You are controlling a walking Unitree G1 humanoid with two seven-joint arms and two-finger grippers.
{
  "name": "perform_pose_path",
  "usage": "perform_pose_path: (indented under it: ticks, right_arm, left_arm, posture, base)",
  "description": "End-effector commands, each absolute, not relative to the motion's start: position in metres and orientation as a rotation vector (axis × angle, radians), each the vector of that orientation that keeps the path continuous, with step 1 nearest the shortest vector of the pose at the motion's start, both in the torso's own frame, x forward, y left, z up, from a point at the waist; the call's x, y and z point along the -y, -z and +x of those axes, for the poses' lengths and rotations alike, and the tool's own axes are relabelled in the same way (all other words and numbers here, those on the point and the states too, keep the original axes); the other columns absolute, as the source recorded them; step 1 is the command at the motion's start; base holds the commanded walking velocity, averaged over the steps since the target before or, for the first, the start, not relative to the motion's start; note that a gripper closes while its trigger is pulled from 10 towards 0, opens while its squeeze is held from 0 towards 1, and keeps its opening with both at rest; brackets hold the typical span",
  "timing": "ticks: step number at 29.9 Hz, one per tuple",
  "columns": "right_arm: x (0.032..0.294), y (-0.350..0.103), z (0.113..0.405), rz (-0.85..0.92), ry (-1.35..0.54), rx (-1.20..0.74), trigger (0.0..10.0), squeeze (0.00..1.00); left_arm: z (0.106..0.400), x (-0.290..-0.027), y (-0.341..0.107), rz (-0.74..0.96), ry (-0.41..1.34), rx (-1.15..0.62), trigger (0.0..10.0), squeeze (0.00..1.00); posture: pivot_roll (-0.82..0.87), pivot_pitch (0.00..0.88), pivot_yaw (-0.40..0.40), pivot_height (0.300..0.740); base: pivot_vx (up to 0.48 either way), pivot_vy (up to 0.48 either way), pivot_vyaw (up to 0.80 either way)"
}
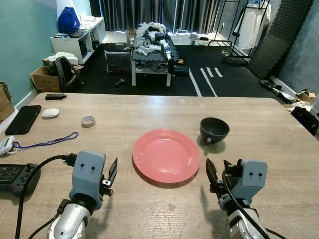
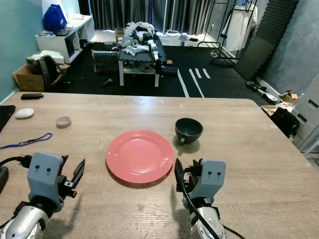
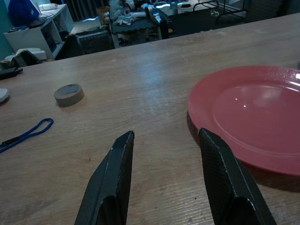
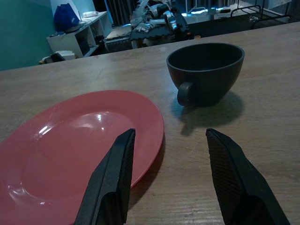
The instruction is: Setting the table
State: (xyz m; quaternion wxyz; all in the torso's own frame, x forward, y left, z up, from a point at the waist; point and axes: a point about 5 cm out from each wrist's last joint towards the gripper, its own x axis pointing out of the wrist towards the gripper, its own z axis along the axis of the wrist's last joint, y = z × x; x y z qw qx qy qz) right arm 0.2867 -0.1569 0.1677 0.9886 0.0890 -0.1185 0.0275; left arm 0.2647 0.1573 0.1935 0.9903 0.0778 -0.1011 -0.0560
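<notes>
Now both jaws are waiting released: left gripper (image 1: 110,175) beside the pink plate (image 1: 166,155), right gripper (image 1: 213,175) facing the dark cup (image 1: 214,129), probably next to grasp.

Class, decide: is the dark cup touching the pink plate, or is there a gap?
Apart. The right wrist view shows bare wood between the dark cup and the pink plate's rim; the left eye view shows the same gap.

Lying toward the left of the table (image 1: 149,107): black phone (image 1: 23,119), white oval puck (image 1: 50,113), roll of tape (image 1: 88,121), blue lanyard (image 1: 47,142), black remote (image 1: 55,96), black controller (image 1: 14,177). Beyond, on dark floor: cluttered low cart (image 1: 149,50), white shelf (image 1: 77,37), cardboard box (image 1: 44,78), clothes rack (image 1: 244,25).
</notes>
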Motion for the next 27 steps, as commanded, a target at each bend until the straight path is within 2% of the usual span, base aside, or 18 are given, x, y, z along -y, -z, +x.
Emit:
perform_pose_path:
  ticks: [1,27]
  right_arm:
    - [0.1571,-0.163,0.2849,0.178,-0.044,0.213,10.0,0.0]
    - [0.1577,-0.1629,0.2864,0.179,-0.038,0.206,10.0,0.0]
  left_arm:
    - [0.2648,-0.1587,-0.1869,0.148,0.101,0.17,10.0,0.0]
    - [0.2665,-0.1596,-0.1845,0.149,0.097,0.155,10.0,0.0]
  posture:
    - [0.06,0.137,0.055,0.74]
    - [0.06,0.134,0.06,0.74]
  base:
    - [0.0,0.0,0.0]
    - [-0.294,0.0,0.0]
